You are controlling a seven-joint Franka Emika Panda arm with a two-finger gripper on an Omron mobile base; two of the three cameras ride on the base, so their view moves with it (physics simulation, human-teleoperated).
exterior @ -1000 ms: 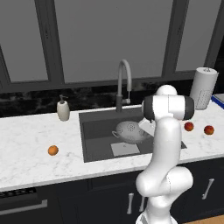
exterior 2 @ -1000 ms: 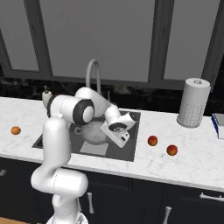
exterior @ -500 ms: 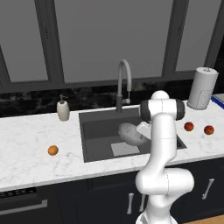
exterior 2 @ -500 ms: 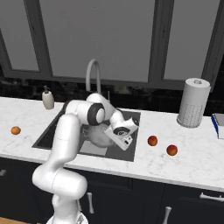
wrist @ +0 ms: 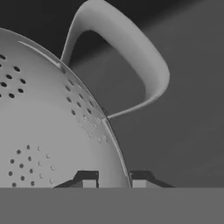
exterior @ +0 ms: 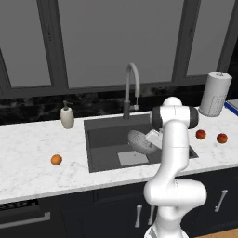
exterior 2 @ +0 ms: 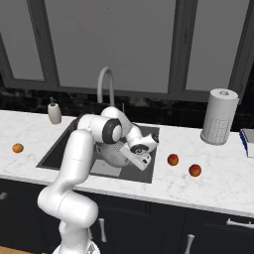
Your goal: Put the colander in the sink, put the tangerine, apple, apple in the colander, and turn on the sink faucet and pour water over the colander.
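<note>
In the left base view the colander (exterior: 141, 141) sits right of centre, down inside the sink (exterior: 104, 139), tipped with its perforated inside showing, and the white arm folds down over the basin's right half so that the hand meets the bowl from the right; the gripper itself is mostly masked by the forearm there. The tangerine (exterior: 56, 159) lies on the marble at centre left, well apart from the basin, while the two apples (exterior: 201, 134) rest at centre right beyond the sink's right edge, and the sink faucet (exterior: 131, 88) arches above the basin at upper centre with no stream showing. In the right base view the gripper (exterior 2: 141, 158) is just right of centre, low in the sink, with the colander directly to its left and touching it, the bowl leaning rather than standing on its foot. In the hand view the bowl's rim (wrist: 94, 114) runs diagonally from the upper left down to the bottom centre, passing straight between the two dark fingertips (wrist: 89, 178), one inside the bowl and one outside; a loop handle (wrist: 131, 52) stands out above, toward the upper right. The jaws look closed onto that rim, so the colander appears held by its wall near the handle, and lowering it until the foot is flat looks like the step in hand.
</note>
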